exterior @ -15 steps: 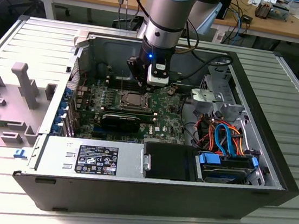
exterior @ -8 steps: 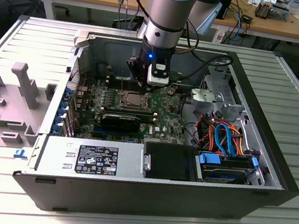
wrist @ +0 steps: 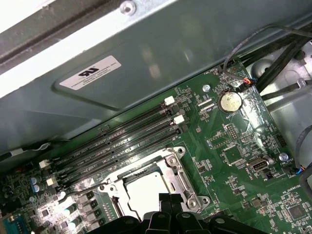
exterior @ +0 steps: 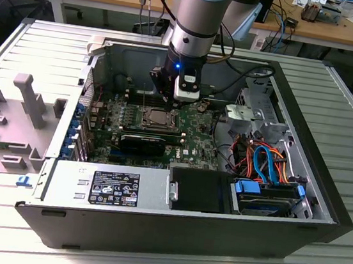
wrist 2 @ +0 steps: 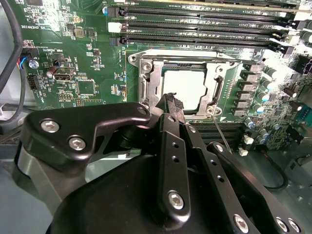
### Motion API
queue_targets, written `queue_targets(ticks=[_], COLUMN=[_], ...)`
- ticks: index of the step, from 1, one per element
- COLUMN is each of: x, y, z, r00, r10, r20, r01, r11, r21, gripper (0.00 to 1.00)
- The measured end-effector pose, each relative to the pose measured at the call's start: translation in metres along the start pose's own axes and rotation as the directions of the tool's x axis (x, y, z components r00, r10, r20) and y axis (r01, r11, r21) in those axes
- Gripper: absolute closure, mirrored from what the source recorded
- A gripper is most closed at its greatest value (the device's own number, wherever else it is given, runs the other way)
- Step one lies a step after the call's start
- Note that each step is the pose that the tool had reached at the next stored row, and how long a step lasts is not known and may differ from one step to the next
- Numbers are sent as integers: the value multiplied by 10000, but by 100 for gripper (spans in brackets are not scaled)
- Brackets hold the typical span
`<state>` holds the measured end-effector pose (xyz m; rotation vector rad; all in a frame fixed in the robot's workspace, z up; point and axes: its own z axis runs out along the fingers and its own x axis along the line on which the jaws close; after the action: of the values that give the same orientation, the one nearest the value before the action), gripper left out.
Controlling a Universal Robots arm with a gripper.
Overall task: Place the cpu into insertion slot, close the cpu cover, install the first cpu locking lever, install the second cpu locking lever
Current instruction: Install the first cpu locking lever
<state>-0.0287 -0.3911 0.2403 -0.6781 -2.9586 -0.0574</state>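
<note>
The cpu [wrist 2: 187, 87] lies flat in the insertion slot [exterior: 160, 118], its silvery top showing through the window of the cpu cover [wrist 2: 152, 80]. The cover lies down over the chip's edges. A thin locking lever rod [wrist 2: 219, 129] sticks out from one corner of the socket, and another lever [wrist: 80, 191] runs off its other side. My gripper [wrist 2: 171, 100] hangs just above the socket's edge with its black fingers pressed together, and nothing shows between them. The fingertips [wrist: 165, 199] stand over the cover's rim beside the cpu [wrist: 146, 192].
Long black memory slots [wrist 2: 195, 29] run beside the socket. The open computer case [exterior: 324, 189] has steel walls all around, with a silver power supply [exterior: 112, 185], a drive bay with coloured cables [exterior: 263, 162] and a coin battery [wrist: 229, 102] on the board.
</note>
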Motion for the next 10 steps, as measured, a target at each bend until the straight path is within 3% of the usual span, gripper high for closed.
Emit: queue_targets(ticks=[10], x=[-1], y=[-2], z=[0], r00=[10000], r10=[-51], r20=[-1], r01=[51], r11=[10000], r21=[5], gripper=[89])
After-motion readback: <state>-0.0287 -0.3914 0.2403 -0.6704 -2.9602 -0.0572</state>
